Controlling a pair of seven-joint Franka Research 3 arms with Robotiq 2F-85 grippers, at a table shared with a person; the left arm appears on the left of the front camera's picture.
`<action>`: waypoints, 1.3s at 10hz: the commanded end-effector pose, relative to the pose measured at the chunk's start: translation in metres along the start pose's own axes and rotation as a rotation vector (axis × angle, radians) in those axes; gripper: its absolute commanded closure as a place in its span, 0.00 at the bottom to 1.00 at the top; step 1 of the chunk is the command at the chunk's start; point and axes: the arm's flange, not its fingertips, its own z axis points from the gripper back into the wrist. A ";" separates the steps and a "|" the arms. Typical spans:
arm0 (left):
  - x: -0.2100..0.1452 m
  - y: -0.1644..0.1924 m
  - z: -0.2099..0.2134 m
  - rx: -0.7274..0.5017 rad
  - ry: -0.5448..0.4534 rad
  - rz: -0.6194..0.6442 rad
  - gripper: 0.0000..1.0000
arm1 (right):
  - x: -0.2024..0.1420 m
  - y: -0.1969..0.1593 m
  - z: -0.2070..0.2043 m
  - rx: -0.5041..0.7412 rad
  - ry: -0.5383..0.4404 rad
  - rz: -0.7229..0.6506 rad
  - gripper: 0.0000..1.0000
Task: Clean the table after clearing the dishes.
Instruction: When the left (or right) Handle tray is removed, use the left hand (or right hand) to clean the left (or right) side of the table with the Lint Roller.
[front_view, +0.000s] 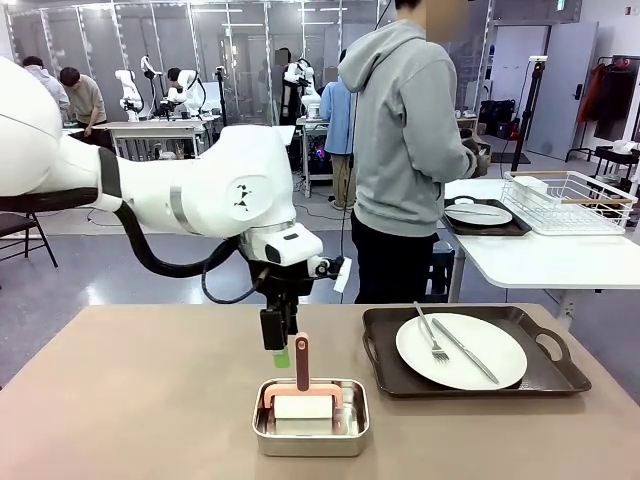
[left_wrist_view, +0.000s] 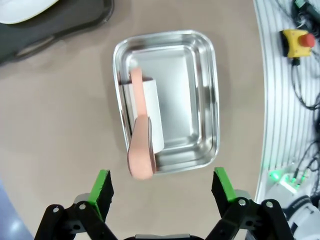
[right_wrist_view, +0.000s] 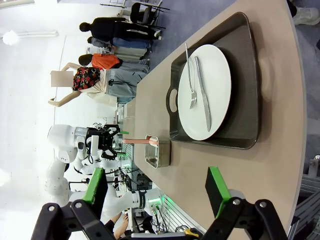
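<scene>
On the brown table stands a square steel pan holding a white pad with a pink handle sticking up. My left gripper hangs just above and left of that handle, open; in the left wrist view the gripper stands wide apart short of the handle and pan. A white plate with fork and knife lies on a dark tray at the right. My right gripper is open and empty, looking along the table at that plate and tray.
A person in a grey hoodie stands at the white table beyond, where a second plate on a dark tray and a wire dish rack rest. A red stop button lies beyond the table's near edge.
</scene>
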 end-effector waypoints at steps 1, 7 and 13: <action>0.015 0.006 -0.001 -0.005 0.039 0.005 0.00 | -0.002 0.003 0.001 0.003 -0.002 0.004 0.00; 0.033 0.011 -0.025 -0.032 0.118 0.064 0.00 | -0.002 0.003 0.001 0.003 -0.002 0.004 0.00; 0.033 0.015 -0.034 -0.031 0.108 0.067 0.31 | -0.002 0.003 0.001 0.003 -0.002 0.004 0.00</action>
